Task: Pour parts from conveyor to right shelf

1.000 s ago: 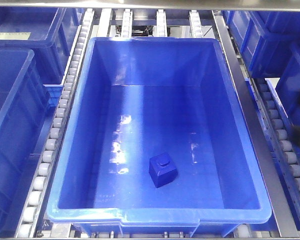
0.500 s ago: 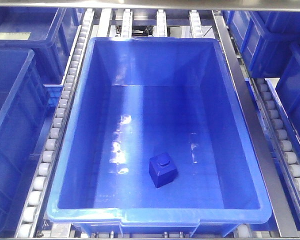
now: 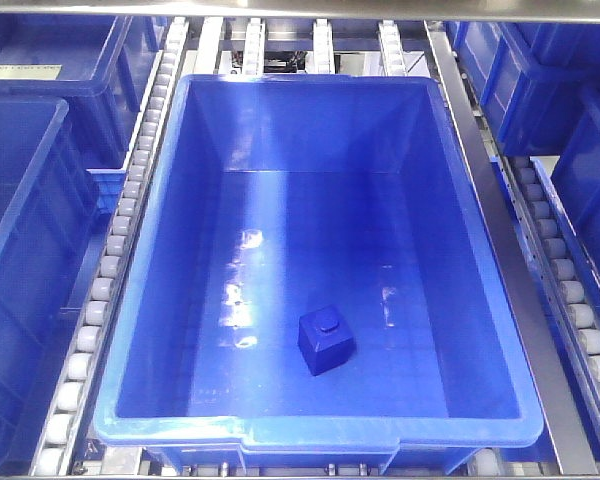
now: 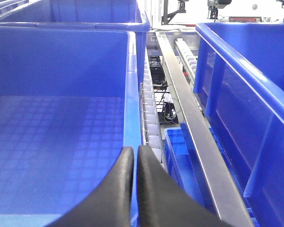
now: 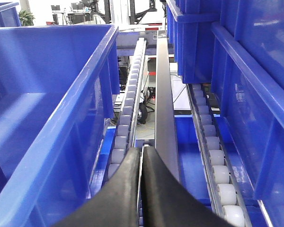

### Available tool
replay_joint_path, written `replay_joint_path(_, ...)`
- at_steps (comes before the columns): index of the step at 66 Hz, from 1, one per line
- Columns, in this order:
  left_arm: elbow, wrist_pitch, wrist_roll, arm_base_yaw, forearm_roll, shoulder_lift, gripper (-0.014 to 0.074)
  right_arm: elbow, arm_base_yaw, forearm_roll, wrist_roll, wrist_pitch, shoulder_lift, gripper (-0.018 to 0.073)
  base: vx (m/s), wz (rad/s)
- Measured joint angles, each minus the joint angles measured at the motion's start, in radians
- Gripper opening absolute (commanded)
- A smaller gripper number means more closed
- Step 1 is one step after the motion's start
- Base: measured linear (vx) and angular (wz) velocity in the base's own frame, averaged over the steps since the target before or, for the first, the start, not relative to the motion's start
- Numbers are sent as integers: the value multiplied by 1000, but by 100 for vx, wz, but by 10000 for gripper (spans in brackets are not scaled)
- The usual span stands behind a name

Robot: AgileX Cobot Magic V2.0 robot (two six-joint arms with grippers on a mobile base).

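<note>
Comparing with a second ago, a dark shape at the front view's right edge is gone; the rack (image 3: pixel 480 190), crate (image 3: pixel 180 150) and block (image 3: pixel 326 342) sit unchanged, block on the crate floor near the front wall. Only the wrist views show the left claw (image 4: pixel 134 158) and right claw (image 5: pixel 142 158), both closed, empty, over roller rails (image 5: pixel 128 109).

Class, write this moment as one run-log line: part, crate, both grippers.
part: blue block resting stud-up on crate floor | crate: on roller rails | left gripper: shut, empty | right gripper: shut, empty
</note>
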State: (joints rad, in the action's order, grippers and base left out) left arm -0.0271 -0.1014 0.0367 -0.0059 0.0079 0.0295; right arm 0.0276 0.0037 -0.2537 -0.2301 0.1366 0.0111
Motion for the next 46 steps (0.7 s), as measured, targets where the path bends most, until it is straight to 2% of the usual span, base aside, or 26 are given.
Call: replay_joint_path(46, 0, 0, 0, 0, 0, 0, -6, 0, 0, 0, 0, 1, 0, -9, 0, 0)
